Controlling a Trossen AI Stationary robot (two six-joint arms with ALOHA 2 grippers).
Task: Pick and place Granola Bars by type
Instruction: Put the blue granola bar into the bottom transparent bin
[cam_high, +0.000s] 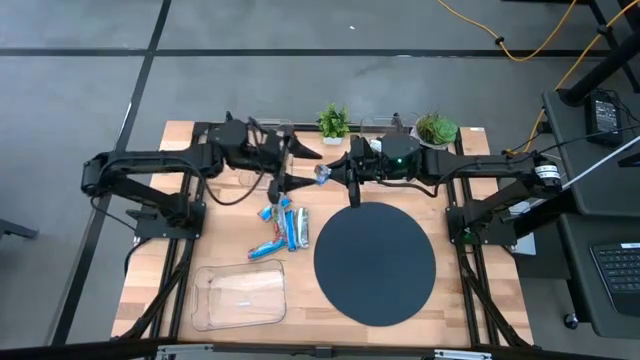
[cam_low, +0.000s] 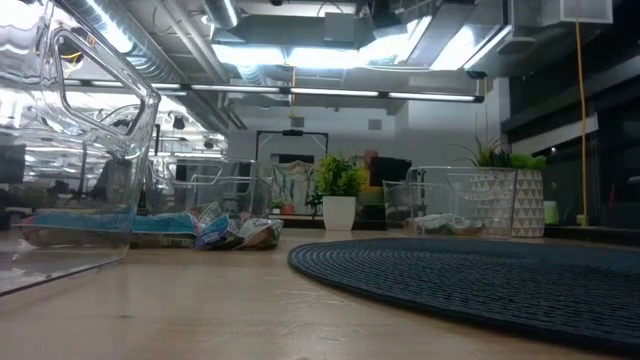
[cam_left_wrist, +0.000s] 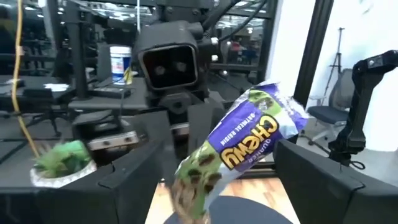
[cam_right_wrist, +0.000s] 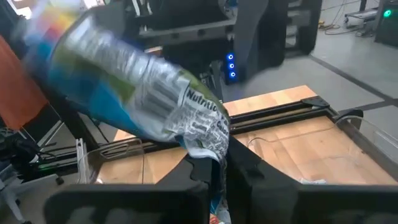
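One granola bar (cam_high: 320, 176) in a silver, green and blue wrapper hangs in the air between my two grippers, above the table's far middle. My right gripper (cam_right_wrist: 214, 180) is shut on it, coming from the table's right. My left gripper (cam_high: 305, 170) faces it from the left and is open. In the left wrist view its fingers stand wide on either side of the bar (cam_left_wrist: 249, 143); I cannot tell whether they touch it. Several more bars (cam_high: 282, 226), mostly blue, lie in a loose pile on the wood and also show in the low view (cam_low: 225, 233). My right gripper pinches the bar's crimped wrapper end (cam_right_wrist: 210, 142) between its two fingers. The fingers come level from the table's right. The bar is lifted clear of the table, and the rest of it (cam_right_wrist: 118, 68) sticks out past the fingertips toward my left gripper.
A round black mat (cam_high: 375, 262) lies on the near right of the table. A clear tray (cam_high: 240, 295) stands at the near left. More clear trays (cam_low: 430, 200) and two potted plants (cam_high: 333, 122) (cam_high: 436, 128) stand along the far edge.
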